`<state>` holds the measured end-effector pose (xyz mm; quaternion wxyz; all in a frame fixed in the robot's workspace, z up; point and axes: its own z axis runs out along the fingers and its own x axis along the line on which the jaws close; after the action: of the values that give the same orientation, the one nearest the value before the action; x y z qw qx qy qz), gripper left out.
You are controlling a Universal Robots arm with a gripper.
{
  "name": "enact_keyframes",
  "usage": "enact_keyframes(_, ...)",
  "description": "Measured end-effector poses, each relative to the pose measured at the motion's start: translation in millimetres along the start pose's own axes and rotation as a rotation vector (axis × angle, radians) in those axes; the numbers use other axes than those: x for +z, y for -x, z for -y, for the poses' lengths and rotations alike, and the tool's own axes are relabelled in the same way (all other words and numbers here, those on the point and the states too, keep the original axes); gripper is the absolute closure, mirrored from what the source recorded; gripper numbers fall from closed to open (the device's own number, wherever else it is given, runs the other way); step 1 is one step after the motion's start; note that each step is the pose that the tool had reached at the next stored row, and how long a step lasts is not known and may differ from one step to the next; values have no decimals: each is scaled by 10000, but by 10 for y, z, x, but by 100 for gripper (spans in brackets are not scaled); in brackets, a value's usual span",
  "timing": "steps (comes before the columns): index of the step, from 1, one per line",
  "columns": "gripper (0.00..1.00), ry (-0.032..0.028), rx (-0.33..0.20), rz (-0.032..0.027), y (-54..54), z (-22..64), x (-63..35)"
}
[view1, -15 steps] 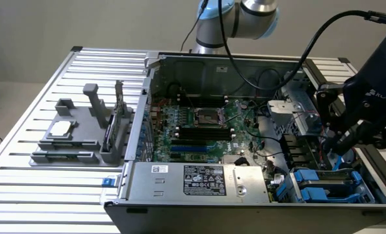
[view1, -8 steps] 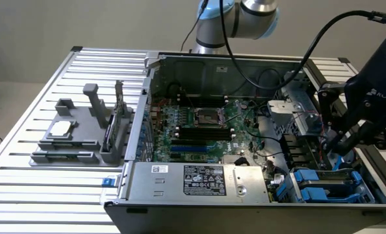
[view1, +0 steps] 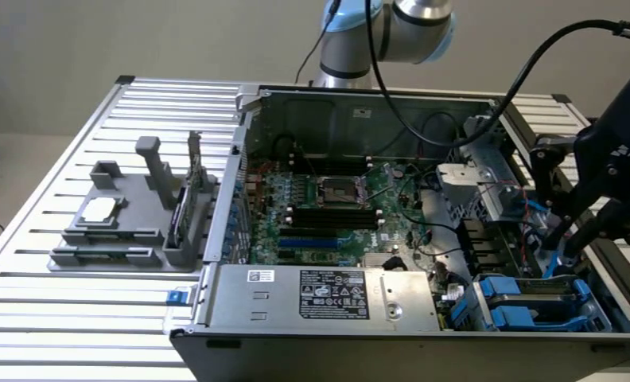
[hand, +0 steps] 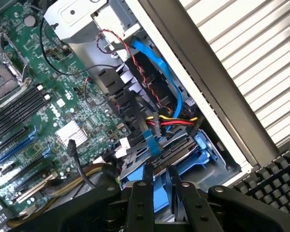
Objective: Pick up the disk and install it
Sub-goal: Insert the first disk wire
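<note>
My gripper [hand: 159, 171] hangs over the drive bay [hand: 203, 150] in the corner of the open computer case. Its two black fingers [hand: 146, 181] stand a little apart, and the blue plastic of the bay below shows through the gap between them. In the exterior view the gripper [view1: 565, 248] sits at the right, just above the bay with blue carriers [view1: 533, 298] at the case's front right corner.
The motherboard [view1: 326, 207] lies in the middle of the case. A grey box with a white sticker [view1: 326, 294] sits along the front. Red, yellow and blue cables [hand: 169, 121] cross above the bay. A grey fixture [view1: 124, 223] stands on the slatted table at the exterior view's left. A keyboard [hand: 270, 179] lies outside the case wall.
</note>
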<state>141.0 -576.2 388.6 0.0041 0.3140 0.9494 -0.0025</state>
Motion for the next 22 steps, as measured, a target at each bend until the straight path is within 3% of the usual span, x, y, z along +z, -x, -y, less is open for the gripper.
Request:
enact_keyframes(16,75,-211,318,153,226,-168,3)
enact_keyframes(22,75,-229,646,158,250,-186,39)
